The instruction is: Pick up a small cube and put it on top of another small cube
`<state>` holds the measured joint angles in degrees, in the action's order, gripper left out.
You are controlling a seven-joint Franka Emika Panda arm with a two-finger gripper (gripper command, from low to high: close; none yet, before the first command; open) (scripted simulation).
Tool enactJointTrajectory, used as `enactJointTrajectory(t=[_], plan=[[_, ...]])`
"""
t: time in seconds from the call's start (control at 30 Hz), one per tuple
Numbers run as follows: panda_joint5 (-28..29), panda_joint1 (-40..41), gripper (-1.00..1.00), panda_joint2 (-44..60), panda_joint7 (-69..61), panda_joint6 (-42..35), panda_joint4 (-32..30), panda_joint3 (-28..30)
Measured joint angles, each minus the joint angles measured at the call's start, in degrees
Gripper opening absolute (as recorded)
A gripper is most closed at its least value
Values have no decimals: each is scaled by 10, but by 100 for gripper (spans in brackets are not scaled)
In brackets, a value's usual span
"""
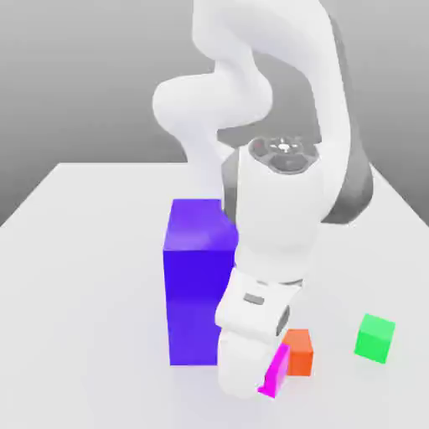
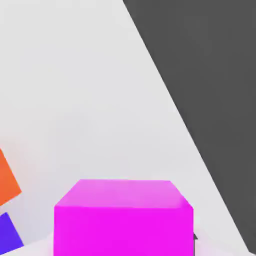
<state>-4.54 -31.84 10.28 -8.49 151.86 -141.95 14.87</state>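
Note:
The small cube (image 1: 275,369), bright magenta, shows as a tilted sliver at the tip of my hand, low over the table near its front edge. In the hand view the same magenta cube (image 2: 122,217) looms large and close, directly under the hand. My gripper (image 1: 265,382) is down at this cube and shut on it; the white hand covers the fingers. A small orange cube (image 1: 299,352) sits just beside the magenta one, on the exterior view's right. A small green cube (image 1: 374,338) lies farther to that side.
A tall blue-violet block (image 1: 194,285) stands on the white table (image 1: 84,293) right next to my hand, on the exterior view's left. The hand view catches corners of the orange cube (image 2: 7,180) and the block (image 2: 9,232), plus the table edge against dark ground (image 2: 210,75).

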Motion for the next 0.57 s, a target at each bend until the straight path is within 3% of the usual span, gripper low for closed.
enactJointTrajectory(t=[0.23, 0.43, 0.47, 0.57], plan=[[51, -129, -100, -70, 151, -6, -55, -73], [12, -136, -100, -5, 143, 72, -75, -81], [5, -135, 100, 12, 138, 87, -74, -83], [5, -135, 100, 12, 138, 87, -74, -83]])
